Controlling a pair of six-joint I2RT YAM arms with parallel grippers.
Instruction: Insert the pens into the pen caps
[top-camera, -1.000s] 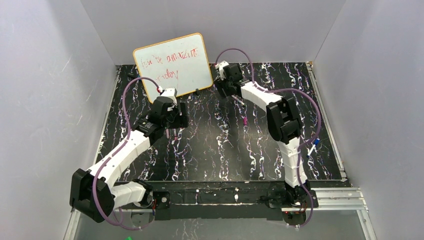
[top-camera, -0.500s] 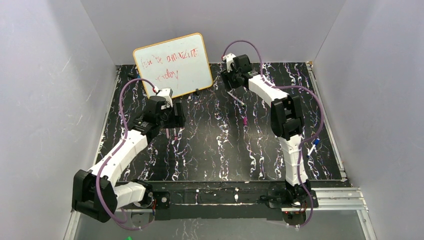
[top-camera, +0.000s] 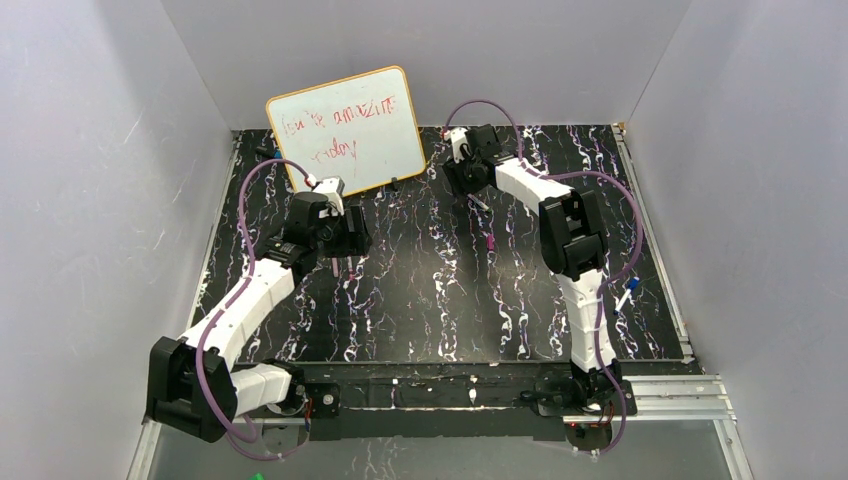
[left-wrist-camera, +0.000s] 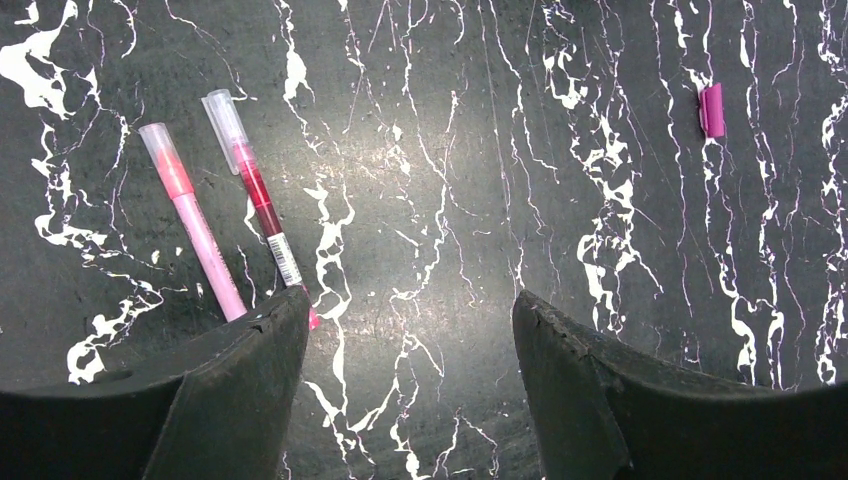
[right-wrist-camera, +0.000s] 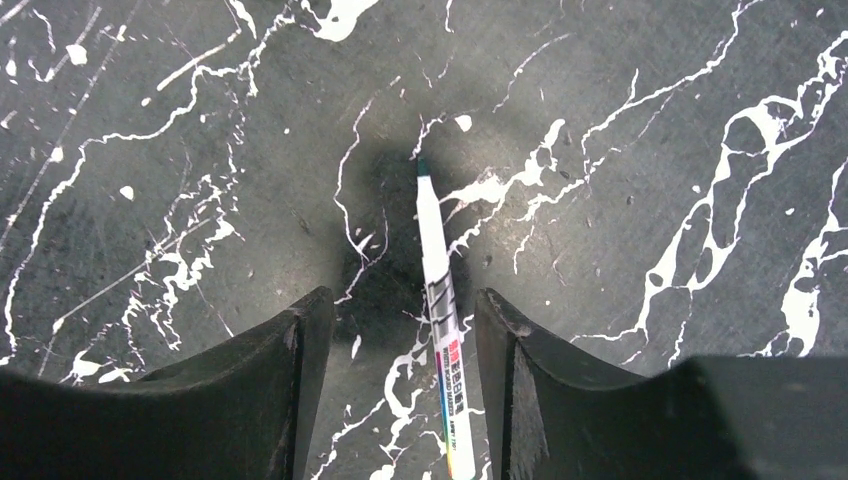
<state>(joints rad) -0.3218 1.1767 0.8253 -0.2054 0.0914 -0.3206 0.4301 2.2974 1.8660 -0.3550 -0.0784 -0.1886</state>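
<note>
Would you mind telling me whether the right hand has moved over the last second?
Yes. In the top view the right hand has shifted slightly rightward, away from the right edge of the whiteboard.

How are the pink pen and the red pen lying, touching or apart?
Apart. The left wrist view shows bare table between the pink pen and the red pen along their whole visible length.
</note>
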